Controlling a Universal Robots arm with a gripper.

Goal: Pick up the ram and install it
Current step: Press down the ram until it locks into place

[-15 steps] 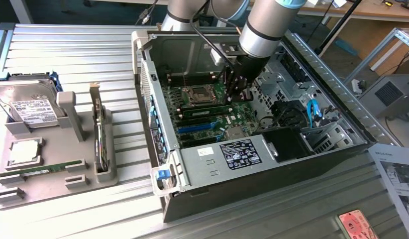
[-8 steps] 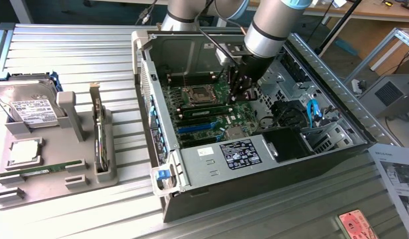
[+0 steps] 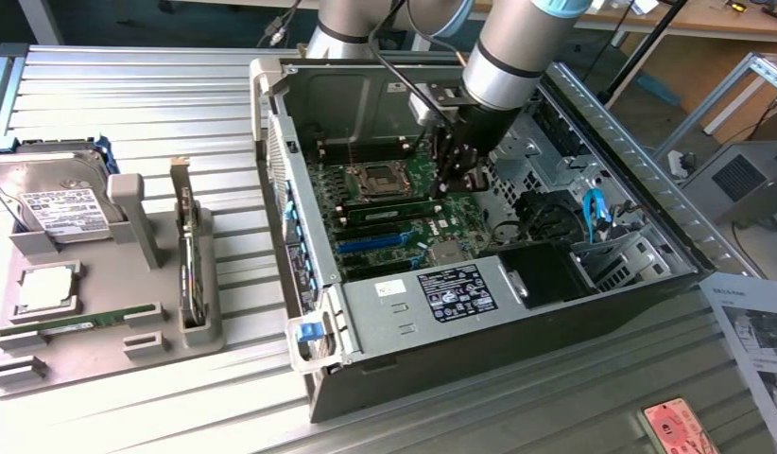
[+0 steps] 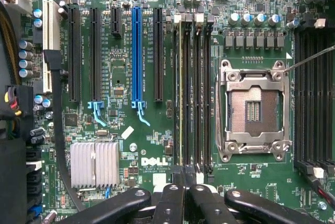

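Note:
The ram (image 3: 395,210) is a thin green stick standing in a black memory slot of the motherboard (image 3: 421,232), beside the CPU socket (image 3: 378,175). In the wrist view the ram (image 4: 181,93) shows edge-on in one of the slots next to the socket (image 4: 254,110). My gripper (image 3: 462,184) reaches down inside the open computer case (image 3: 490,293), just above one end of that stick. The gripper (image 4: 183,179) is shut, its black fingers meeting over the slot's end. I see nothing held between them.
A grey tray (image 3: 98,350) at the exterior view's left carries a silver hard drive (image 3: 55,199), a card with a metal bracket (image 3: 187,246), a chip (image 3: 45,288) and another green stick (image 3: 79,324). Black cables (image 3: 546,218) and a blue cable (image 3: 595,210) lie inside the case.

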